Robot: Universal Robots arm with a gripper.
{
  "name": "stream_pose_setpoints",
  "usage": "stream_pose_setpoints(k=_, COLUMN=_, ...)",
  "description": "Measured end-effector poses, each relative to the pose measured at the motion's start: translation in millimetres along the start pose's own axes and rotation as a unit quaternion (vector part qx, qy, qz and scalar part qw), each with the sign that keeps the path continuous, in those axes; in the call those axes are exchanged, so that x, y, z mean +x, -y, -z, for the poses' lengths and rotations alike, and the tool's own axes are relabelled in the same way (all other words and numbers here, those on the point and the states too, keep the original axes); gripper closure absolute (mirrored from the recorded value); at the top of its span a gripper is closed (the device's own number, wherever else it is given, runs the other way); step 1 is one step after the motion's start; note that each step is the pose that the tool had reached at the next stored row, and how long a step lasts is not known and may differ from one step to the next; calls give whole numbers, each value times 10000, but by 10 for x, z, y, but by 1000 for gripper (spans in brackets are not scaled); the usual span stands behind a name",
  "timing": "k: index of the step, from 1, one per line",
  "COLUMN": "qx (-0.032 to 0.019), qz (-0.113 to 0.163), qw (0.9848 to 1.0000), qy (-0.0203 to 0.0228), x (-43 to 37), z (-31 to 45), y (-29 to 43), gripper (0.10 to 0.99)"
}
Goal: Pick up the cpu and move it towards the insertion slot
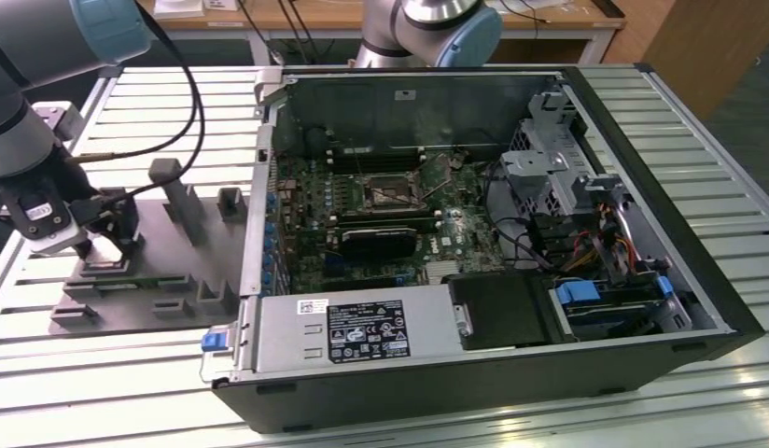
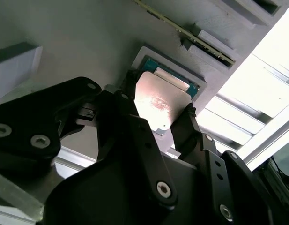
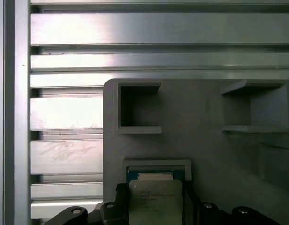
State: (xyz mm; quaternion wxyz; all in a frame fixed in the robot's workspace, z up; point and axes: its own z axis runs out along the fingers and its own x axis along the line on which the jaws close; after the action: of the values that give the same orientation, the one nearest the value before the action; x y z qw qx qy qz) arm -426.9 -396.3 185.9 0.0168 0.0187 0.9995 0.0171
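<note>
The cpu (image 2: 153, 105) is a flat silvery square over a shallow square pocket (image 3: 156, 165) of the grey plastic fixture (image 1: 160, 271). My gripper (image 1: 104, 250) hangs over that spot at the exterior view's left. In both wrist views its black fingers (image 2: 187, 123) press against two opposite edges of the cpu (image 3: 155, 200), and the chip's own teal board shows past its silvery lid. The gripper (image 2: 159, 99) is shut on it. The insertion slot (image 1: 387, 191), a shiny metal frame with a dark centre, sits on the motherboard inside the open computer case (image 1: 683, 233), well to the exterior view's right.
The fixture carries upright grey posts (image 1: 186, 201) and other recesses (image 3: 138, 108). It rests on a slatted aluminium table (image 1: 135, 373). The case wall (image 1: 262, 187) stands between fixture and motherboard. A heatsink block (image 1: 382, 243), cables and drive bays (image 1: 571, 187) crowd the case. A second arm's base (image 1: 428, 28) stands behind.
</note>
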Motion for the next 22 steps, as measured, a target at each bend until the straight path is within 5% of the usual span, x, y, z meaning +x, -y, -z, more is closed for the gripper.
stream_pose_setpoints(k=11, qx=-1, qz=0, qw=10000, qy=1, x=-8, z=238, y=-8, gripper=541)
stream_pose_setpoints(k=22, qx=-1, qz=1, qw=10000, qy=9, x=-21, z=620, y=-21, gripper=541)
